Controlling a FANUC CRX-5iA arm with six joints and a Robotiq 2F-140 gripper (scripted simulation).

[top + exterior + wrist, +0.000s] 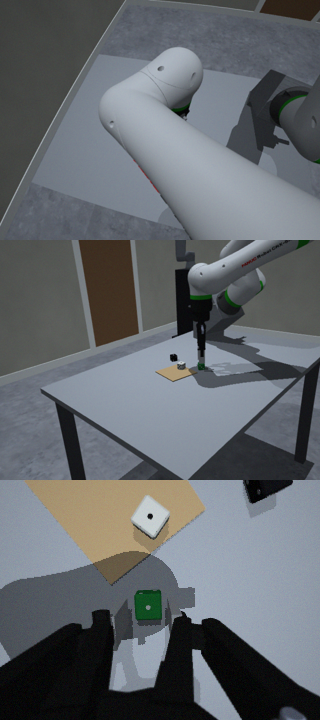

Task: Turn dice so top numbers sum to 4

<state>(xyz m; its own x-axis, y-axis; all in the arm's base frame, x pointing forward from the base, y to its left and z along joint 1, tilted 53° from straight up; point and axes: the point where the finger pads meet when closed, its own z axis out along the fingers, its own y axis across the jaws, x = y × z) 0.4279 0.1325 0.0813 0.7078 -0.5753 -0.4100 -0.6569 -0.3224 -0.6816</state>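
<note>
The green die point(201, 366) point(148, 606) lies on the table beside the mat, one pip on its top. My gripper point(201, 360) point(147, 609) points down just over it, fingers partly open, one on each side, with gaps to the die in the wrist view. The white die point(181, 365) point(150, 516) is on the tan mat point(172, 375) point(75, 510) near an edge, one pip up. The black die point(173, 357) point(270, 487) is on the table off the mat, cut off in the wrist view; its top number is unclear. The arm hides dice and mat in the top view.
The grey table point(77, 129) point(124, 405) carries the mat and dice. The white shoulder of my own arm point(302, 116) point(242, 291) is by a grey block-shaped base. Shadows fall over the near mat corner and the green die's surroundings.
</note>
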